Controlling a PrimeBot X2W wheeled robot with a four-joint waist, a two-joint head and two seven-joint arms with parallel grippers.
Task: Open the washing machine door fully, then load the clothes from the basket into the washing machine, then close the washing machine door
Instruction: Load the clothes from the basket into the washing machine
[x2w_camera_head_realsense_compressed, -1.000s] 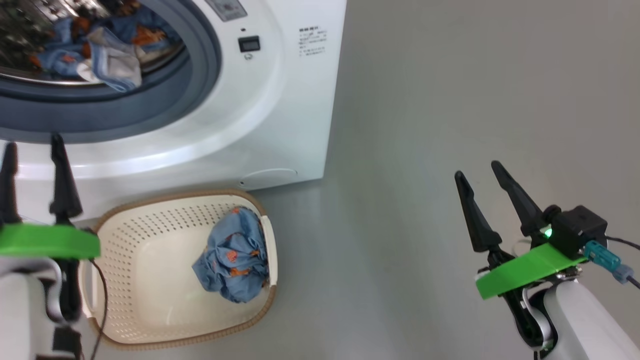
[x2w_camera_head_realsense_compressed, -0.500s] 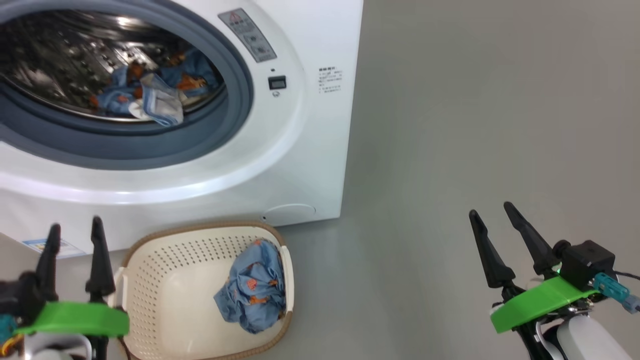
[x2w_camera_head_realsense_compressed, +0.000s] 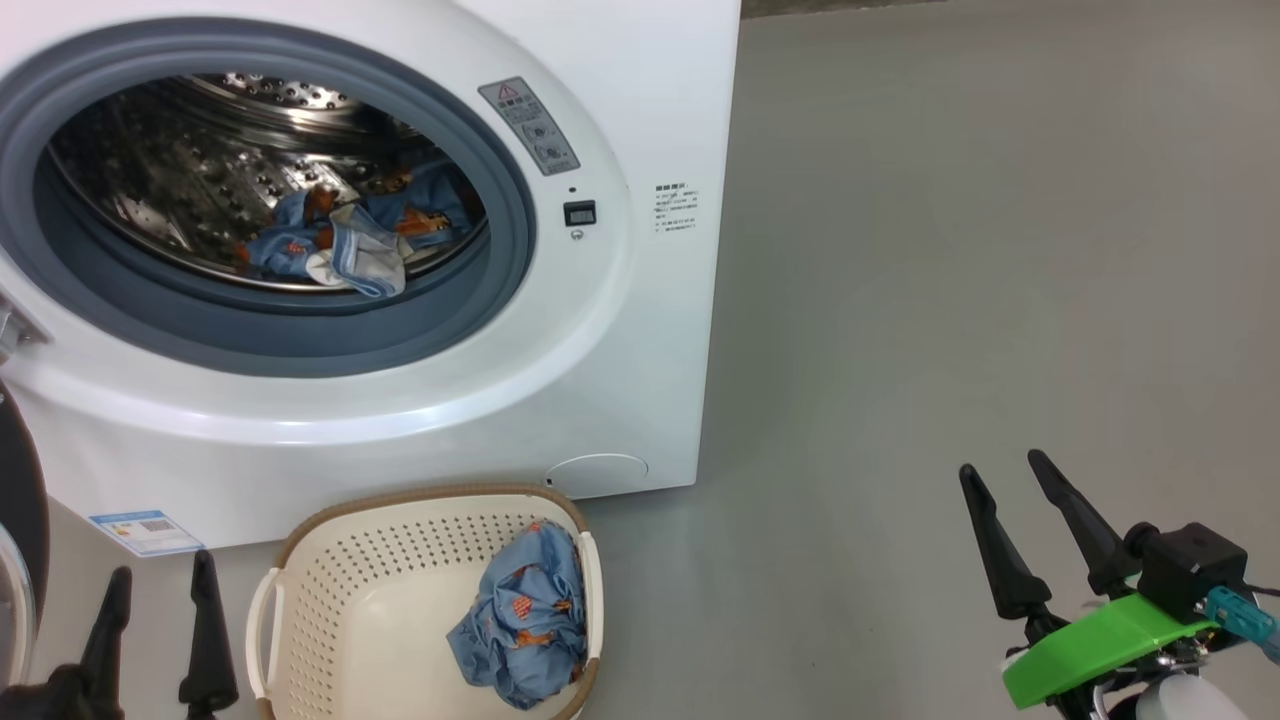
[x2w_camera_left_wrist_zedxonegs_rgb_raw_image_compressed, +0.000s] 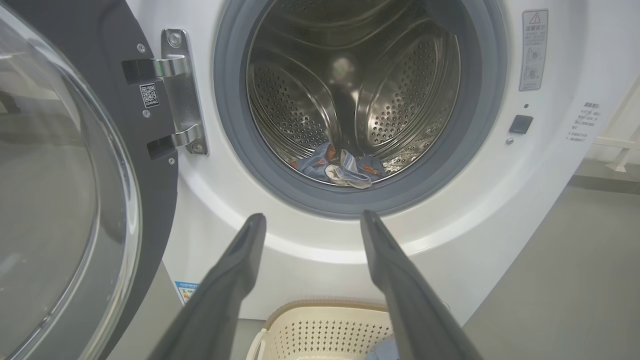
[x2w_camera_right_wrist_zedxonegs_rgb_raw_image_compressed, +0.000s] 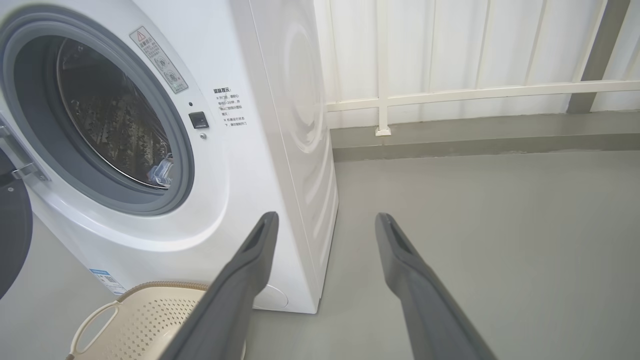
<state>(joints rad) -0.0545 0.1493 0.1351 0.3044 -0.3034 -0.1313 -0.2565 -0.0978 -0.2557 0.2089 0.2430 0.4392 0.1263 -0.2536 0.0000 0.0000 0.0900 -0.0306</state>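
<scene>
The white washing machine (x2w_camera_head_realsense_compressed: 640, 330) stands with its round mouth uncovered. Its black glass door (x2w_camera_left_wrist_zedxonegs_rgb_raw_image_compressed: 55, 190) is swung wide to the left on its steel hinge (x2w_camera_left_wrist_zedxonegs_rgb_raw_image_compressed: 182, 92). Some blue printed clothes (x2w_camera_head_realsense_compressed: 345, 240) lie in the steel drum (x2w_camera_left_wrist_zedxonegs_rgb_raw_image_compressed: 350, 85). One more blue garment (x2w_camera_head_realsense_compressed: 525, 625) sits bunched at the right side of the cream basket (x2w_camera_head_realsense_compressed: 330, 610) on the floor below the machine. My left gripper (x2w_camera_head_realsense_compressed: 160, 580) hangs open beside the basket's left rim, holding nothing. My right gripper (x2w_camera_head_realsense_compressed: 1005, 465) is open over bare floor, far right of the basket.
Grey floor (x2w_camera_head_realsense_compressed: 950, 250) stretches right of the machine. A white panelled wall with a rail (x2w_camera_right_wrist_zedxonegs_rgb_raw_image_compressed: 475, 92) runs behind it. A blue label sticker (x2w_camera_head_realsense_compressed: 145, 530) marks the machine's lower left corner.
The head camera has tilted up, so machine and basket sit lower in view and more of the drum shows. Both grippers appear lower in view and stay open; the clothes have not moved.
</scene>
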